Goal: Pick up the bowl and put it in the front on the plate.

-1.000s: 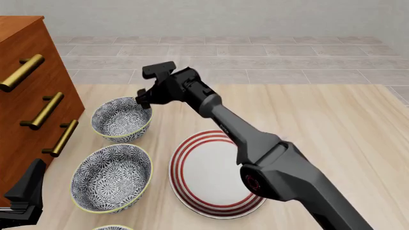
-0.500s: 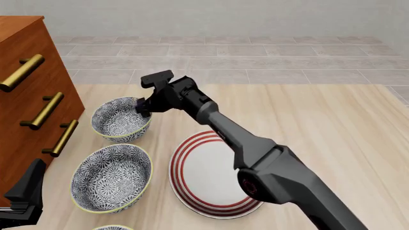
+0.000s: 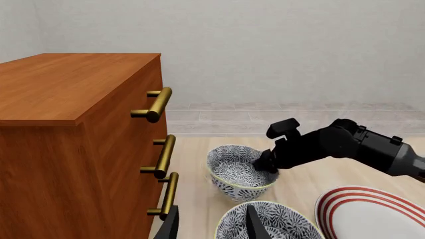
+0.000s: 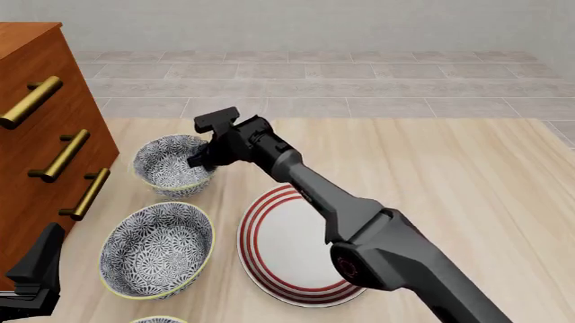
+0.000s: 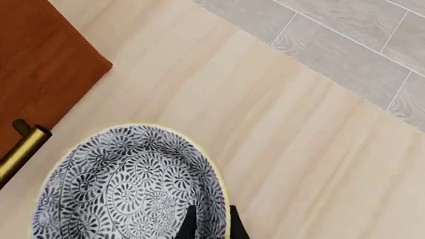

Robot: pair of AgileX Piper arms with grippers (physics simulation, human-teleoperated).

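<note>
The right gripper [image 4: 201, 160] is pinching the far bowl [image 4: 169, 165] by its rim nearest the plate [image 4: 292, 245], beside the dresser [image 4: 40, 121]; being tilted on so narrow a hold, it is risking slipping free.

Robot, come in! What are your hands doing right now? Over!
Right gripper pinching the far bowl's rim. Left gripper open, idle. Bowl not yet on plate. Nothing in the way.
</note>
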